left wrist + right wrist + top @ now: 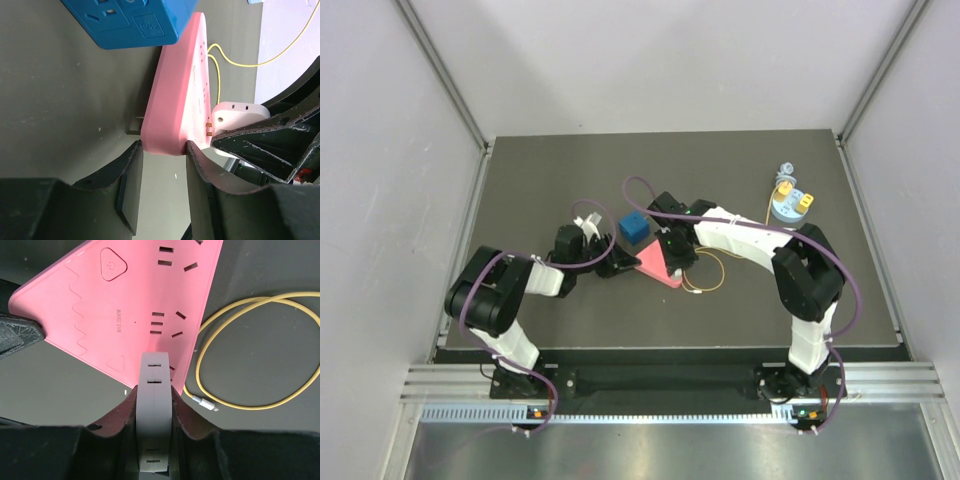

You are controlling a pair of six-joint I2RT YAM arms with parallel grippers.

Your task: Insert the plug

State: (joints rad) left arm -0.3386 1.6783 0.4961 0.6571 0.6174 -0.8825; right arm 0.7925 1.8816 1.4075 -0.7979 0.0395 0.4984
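There, plug (154, 412) within right hand (154, 389)

Dark grey tabletop (540, 180) in front of me, matte. Pink pwr strip (650, 266) is held in my left hand approx. mid-table, sockets up. Blue socket cube (633, 229) sits at its far-left end, v. close; can't tell if touching. Thin yellow cable (198, 362) loops just beside the strip's right edge. Round blue-grey base (782, 212) sits well apart, far right.
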